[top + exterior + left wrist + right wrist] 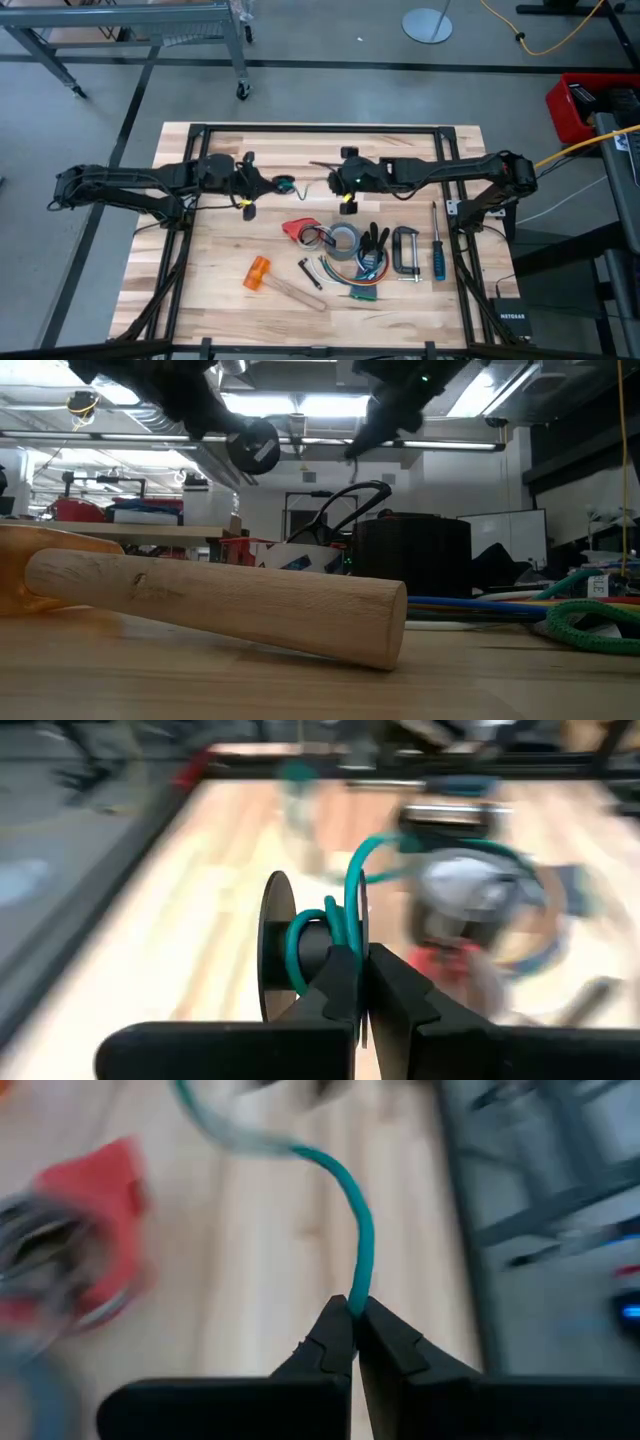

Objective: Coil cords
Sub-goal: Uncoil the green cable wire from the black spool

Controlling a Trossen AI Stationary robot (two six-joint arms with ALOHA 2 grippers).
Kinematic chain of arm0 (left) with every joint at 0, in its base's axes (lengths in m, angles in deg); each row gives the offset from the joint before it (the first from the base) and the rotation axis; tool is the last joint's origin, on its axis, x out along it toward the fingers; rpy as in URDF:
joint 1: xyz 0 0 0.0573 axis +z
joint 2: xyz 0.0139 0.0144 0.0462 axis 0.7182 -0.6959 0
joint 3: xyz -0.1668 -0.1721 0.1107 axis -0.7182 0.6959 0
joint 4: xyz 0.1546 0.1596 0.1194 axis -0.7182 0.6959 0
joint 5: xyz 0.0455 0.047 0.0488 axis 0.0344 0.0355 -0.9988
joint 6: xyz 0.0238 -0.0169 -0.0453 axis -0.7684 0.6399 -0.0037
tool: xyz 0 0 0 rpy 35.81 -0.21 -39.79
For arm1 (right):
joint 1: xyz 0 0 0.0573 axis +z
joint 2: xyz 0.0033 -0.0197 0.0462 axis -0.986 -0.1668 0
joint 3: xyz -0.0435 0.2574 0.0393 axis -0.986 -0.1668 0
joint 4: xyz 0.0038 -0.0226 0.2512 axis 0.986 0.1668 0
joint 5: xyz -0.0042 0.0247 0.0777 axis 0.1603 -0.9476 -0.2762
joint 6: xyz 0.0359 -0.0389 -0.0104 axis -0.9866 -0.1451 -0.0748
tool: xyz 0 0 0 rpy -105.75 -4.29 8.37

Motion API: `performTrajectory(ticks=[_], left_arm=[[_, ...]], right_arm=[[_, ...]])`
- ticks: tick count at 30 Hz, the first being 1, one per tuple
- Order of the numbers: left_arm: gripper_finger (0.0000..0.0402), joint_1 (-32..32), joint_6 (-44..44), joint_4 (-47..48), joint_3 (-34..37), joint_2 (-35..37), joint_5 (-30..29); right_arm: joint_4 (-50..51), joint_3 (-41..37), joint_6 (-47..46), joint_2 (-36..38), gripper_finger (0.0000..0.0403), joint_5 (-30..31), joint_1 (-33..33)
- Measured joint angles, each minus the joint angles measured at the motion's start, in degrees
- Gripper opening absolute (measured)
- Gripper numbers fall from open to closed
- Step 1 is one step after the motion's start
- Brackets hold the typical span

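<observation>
A: The hammer [215, 605] hides most of the table in the low view, and its orange head is cut off.

B: The clamp [450, 815] and tape roll [470, 905] look blurry.

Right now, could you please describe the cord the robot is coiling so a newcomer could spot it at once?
Look above the wooden table, where the left gripper and right gripper nearly meet. The thin teal cord runs between them, pinched in both. Unlike the bundle of coloured wires lying below, it hangs in the air.

Workshop: butcher-block bench [220, 250], hammer [280, 282], clamp [405, 250], screwdriver [437, 250], metal shelving [130, 25].
</observation>
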Motion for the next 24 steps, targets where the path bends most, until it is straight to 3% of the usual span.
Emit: performTrajectory(ticks=[3, 12, 18, 24], left_arm=[[0.0001, -0.1, 2.3, 0.8, 0.0, -0.3, 7.4], [0.0001, -1.9, 7.4, -2.1, 0.0, -2.8, 24.4], [0.0001, -3.8, 6.0, -14.9, 0.0, -5.3, 34.3], [0.0001, -4.7, 4.4, -26.7, -0.1, -5.9, 36.7]], right_arm=[[-6.1, 0.0, 2.8, 0.0, 0.0007, 3.2, 0.0], [-24.8, 0.0, 6.7, 0.0, 0.0007, 3.2, -1.8], [-26.0, 0.0, 6.3, -0.9, 0.0007, 2.6, -3.8], [-23.5, 0.0, 6.3, -3.0, 0.0007, 1.8, -4.2]])
